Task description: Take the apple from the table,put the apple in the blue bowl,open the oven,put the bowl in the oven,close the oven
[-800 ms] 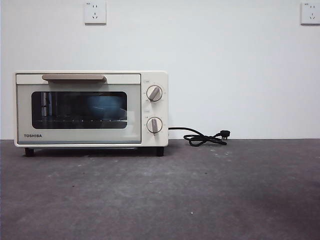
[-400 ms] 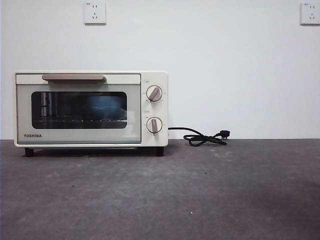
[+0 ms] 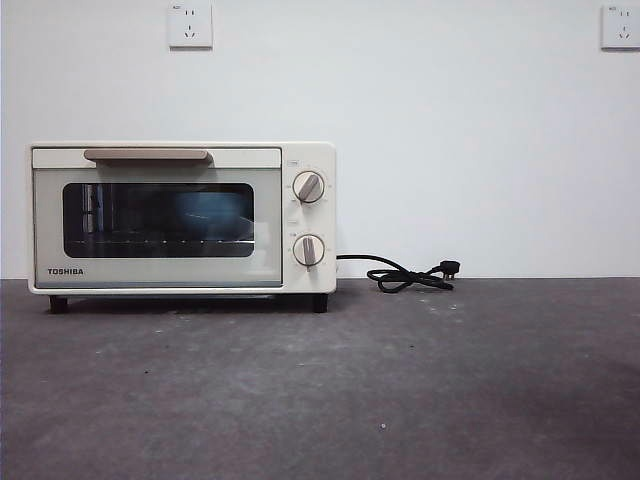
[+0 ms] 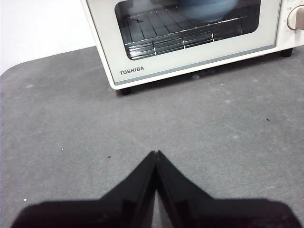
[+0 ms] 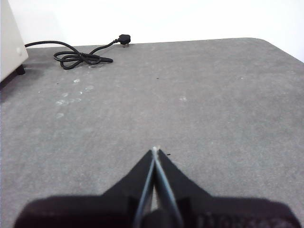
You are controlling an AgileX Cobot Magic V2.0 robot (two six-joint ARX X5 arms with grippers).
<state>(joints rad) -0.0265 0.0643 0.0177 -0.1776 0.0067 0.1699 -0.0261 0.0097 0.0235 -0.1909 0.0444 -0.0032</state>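
Note:
The cream-white TOSHIBA oven [image 3: 182, 217] stands at the back left of the dark grey table [image 3: 400, 390] with its glass door shut. Through the glass the blue bowl [image 3: 212, 213] sits on the rack, also dimly visible in the left wrist view as the blue bowl [image 4: 207, 8]. The apple is hidden from every view. My left gripper [image 4: 156, 154] is shut and empty, low over the table in front of the oven [image 4: 190, 42]. My right gripper [image 5: 155, 151] is shut and empty over bare table to the oven's right. Neither arm shows in the front view.
The oven's black cord and plug [image 3: 410, 275] lie coiled on the table by the wall, right of the oven, seen too as the cord [image 5: 78, 57]. Two wall sockets [image 3: 190, 25] sit high on the white wall. Small white specks dot the table.

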